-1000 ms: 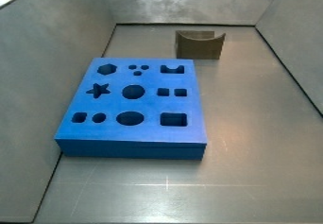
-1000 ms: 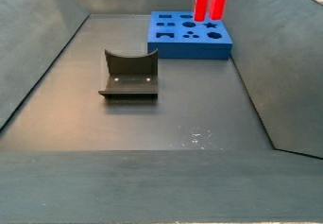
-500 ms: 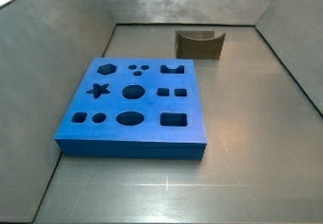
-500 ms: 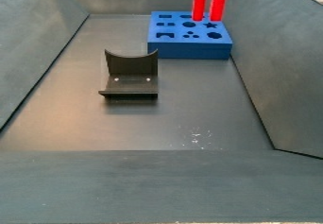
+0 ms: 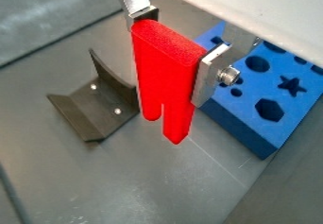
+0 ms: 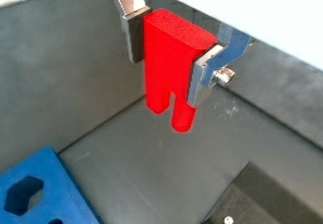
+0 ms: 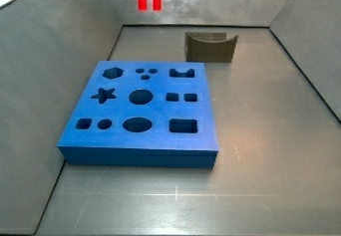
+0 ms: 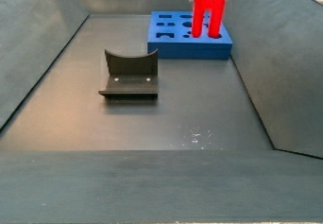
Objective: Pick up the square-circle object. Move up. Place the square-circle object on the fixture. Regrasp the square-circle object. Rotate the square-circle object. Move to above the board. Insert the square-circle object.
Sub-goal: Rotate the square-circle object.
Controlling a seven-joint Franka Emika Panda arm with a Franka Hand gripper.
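The square-circle object point(image 5: 164, 81) was a plain, bright red with no markings, the same in both wrist views and both side views. The gripper point(image 5: 175, 56) that clamped it had silver fingers point(image 5: 212, 65); their pads looked dark, though little of them showed. The board point(image 7: 142, 111) was a saturated blue, its shaped holes a deeper, shadowed blue. The fixture point(image 8: 128, 75) was dark olive-grey, nearly black in a wrist view point(image 5: 91, 109), with two pale dots. The floor point(image 8: 151, 124) was matte dark grey, with faint light specks.

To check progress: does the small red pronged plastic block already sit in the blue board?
No, the fingers hold the red block in air.
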